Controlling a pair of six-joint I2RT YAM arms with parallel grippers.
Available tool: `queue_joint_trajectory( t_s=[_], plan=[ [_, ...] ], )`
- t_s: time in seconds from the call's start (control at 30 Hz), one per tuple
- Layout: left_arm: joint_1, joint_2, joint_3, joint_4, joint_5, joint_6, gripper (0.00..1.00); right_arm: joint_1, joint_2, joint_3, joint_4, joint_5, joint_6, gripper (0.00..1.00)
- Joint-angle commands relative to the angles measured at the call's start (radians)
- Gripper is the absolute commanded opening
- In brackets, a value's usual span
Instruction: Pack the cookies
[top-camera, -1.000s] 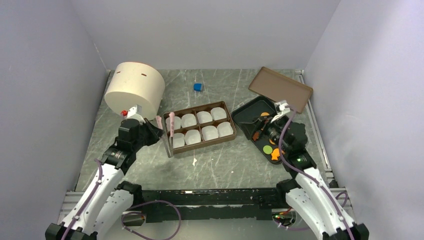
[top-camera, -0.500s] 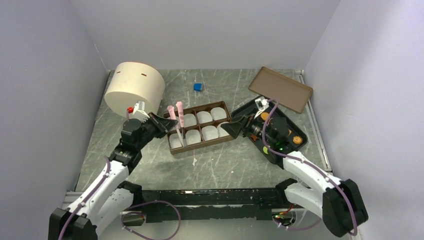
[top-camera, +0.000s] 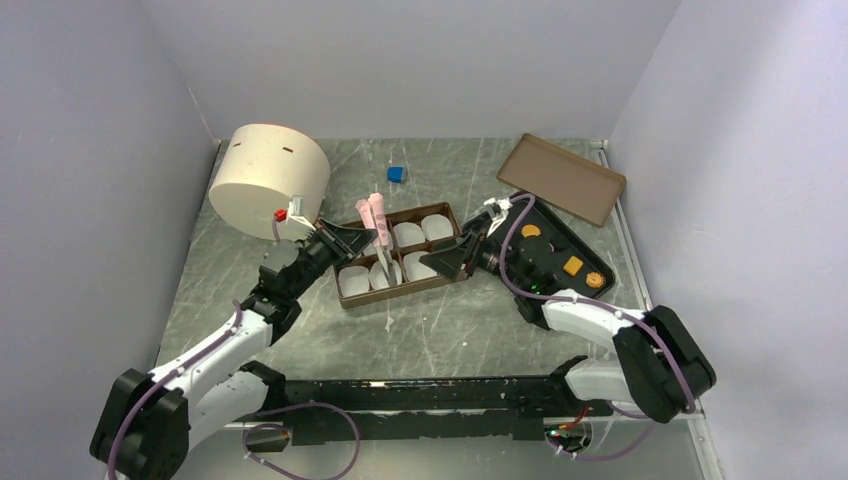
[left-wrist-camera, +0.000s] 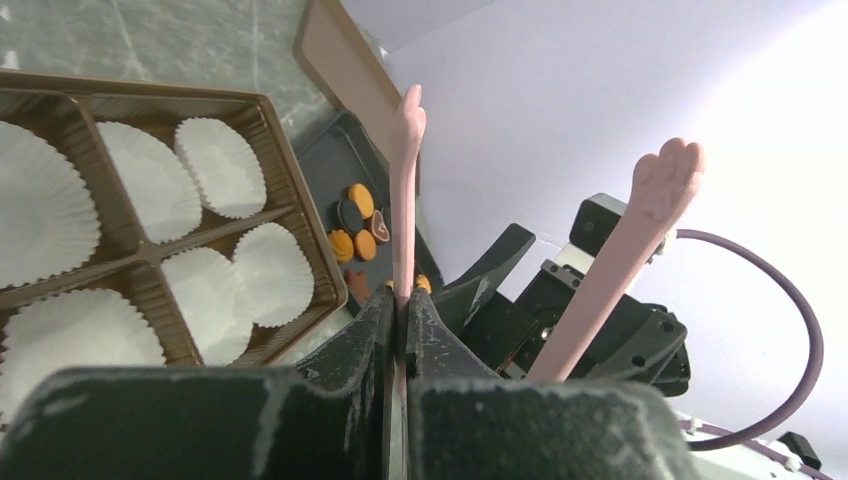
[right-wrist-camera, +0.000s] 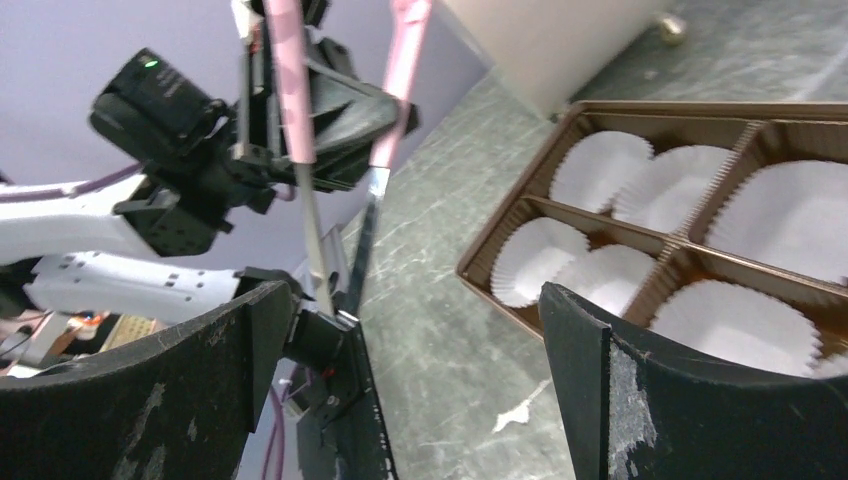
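Over the box's (top-camera: 400, 291) edge, right hand (top-camera: 443, 262) gapes.

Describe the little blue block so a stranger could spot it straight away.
Start at the brown compartment box in the middle. Behind it, toward the back wall, between the big cream drum and the flat brown lid, the block lies alone. It is the only blue thing there.
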Motion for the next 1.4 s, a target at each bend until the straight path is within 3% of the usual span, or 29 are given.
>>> queue_joint_trajectory(
  t_s=[0.0,0.1,0.33,0.5,0.73,1.0,1.37],
  plan=[
    [-0.047,0.055,-0.011,0.236,-0.039,-0.047,0.05,0.062,0.047,-0.003,0.295,-0.008,0.064,1.00],
    [-0.077,0.076,-0.017,0.317,-0.060,-0.047,0.05,0.094,0.087,0.037,0.270,-0.004,0.083,1.00],
    [-0.119,0.131,-0.043,0.494,-0.072,-0.071,0.05,0.143,0.182,0.085,0.389,-0.042,0.177,1.00],
    [-0.148,0.177,-0.061,0.623,-0.063,-0.108,0.05,0.158,0.232,0.122,0.465,-0.087,0.250,0.94],
    [-0.160,0.164,-0.073,0.653,-0.084,-0.097,0.05,0.161,0.244,0.138,0.542,-0.120,0.302,0.75],
    [-0.167,0.203,-0.080,0.757,-0.058,-0.110,0.05,0.164,0.288,0.151,0.642,-0.151,0.376,0.73],
    [-0.192,0.257,-0.053,0.852,0.002,-0.088,0.05,0.167,0.266,0.170,0.610,-0.174,0.358,0.69]
  ],
)
